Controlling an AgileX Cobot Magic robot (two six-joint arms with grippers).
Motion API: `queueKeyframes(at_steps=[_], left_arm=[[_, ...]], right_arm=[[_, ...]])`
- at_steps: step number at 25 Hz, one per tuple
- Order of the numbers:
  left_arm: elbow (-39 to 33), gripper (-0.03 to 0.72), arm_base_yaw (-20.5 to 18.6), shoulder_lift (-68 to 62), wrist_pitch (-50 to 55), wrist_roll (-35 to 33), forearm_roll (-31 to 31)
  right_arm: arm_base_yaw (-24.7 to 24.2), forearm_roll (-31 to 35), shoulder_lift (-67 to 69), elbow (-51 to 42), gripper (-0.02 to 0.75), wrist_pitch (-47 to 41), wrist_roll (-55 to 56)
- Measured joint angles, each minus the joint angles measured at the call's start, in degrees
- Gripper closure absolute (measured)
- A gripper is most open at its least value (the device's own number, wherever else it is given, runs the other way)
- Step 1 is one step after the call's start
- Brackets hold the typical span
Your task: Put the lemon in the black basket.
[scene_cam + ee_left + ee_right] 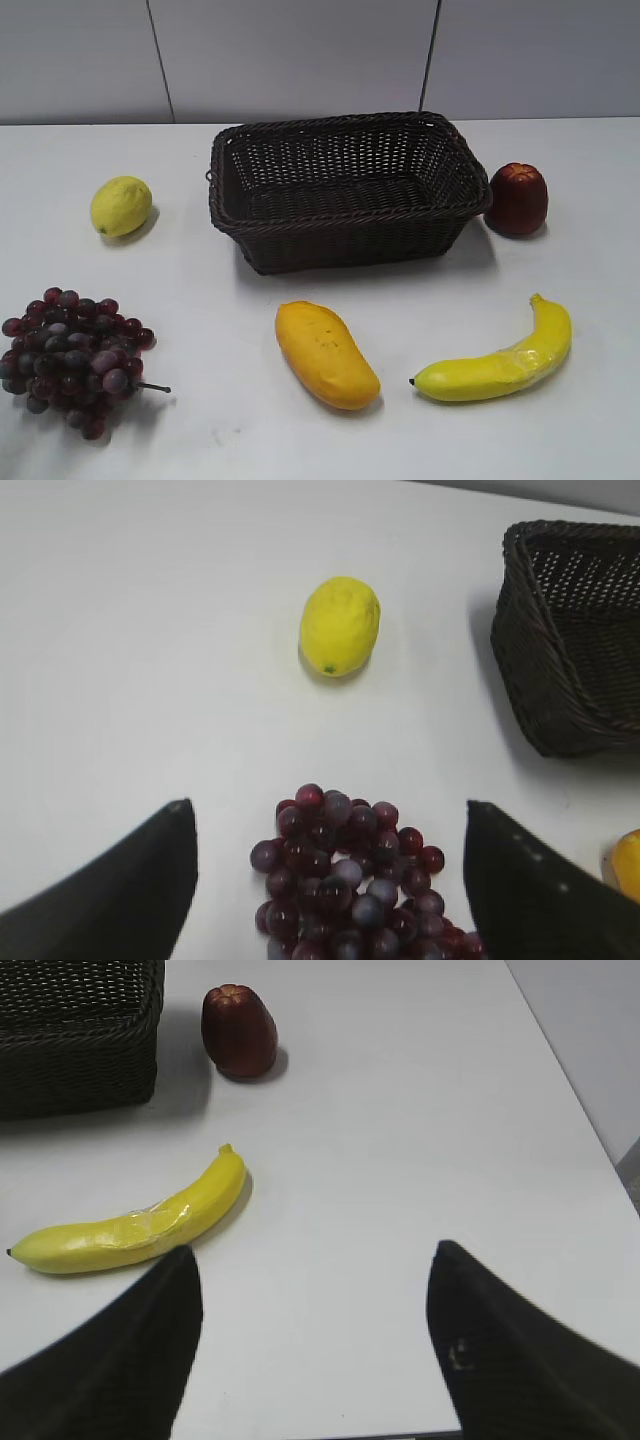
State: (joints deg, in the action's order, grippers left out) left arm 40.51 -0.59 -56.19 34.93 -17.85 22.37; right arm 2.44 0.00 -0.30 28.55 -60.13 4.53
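Awaiting pickup: small pale yellow dimpled lemon (121,206) rests on white counter (560,420), left of dark woven wicker basket (345,185).
Left gripper (330,880) and right gripper (312,1345) both spread wide, empty; purple grape bunch (345,880) beneath the left one risks being knocked; lemon may roll.

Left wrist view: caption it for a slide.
Open left gripper above the grapes, the lemon ahead on the table, the black basket to its right.

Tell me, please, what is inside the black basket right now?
Nothing shows inside the black basket: only bare woven floor. Its near wall hides the strip of floor right behind it. The lemon lies outside, to its left.
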Motion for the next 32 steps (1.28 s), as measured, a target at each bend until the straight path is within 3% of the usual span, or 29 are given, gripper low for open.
queueKeyframes(at_steps=[6,10,14,25,32], left_arm=[[14.2,0.057,2.2,-19.4,3.6,-5.2,3.4],[23.4,0.057,5.1,-30.5,5.6,-6.3,2.8],[30.7,0.057,5.5,-41.2,7.7,-6.4,1.1],[46.8,0.057,5.6,-62.5,9.7,-6.4,-1.6],[50.9,0.061,5.6,-68.5,14.2,-6.2,-2.4]], right_arm=[[0.0,0.0,0.0,0.0,0.165,0.0,0.0],[0.0,0.0,0.0,0.0,0.165,0.0,0.0],[0.0,0.0,0.0,0.0,0.165,0.0,0.0],[0.0,0.0,0.0,0.0,0.165,0.0,0.0],[0.0,0.0,0.0,0.0,0.165,0.0,0.0]])
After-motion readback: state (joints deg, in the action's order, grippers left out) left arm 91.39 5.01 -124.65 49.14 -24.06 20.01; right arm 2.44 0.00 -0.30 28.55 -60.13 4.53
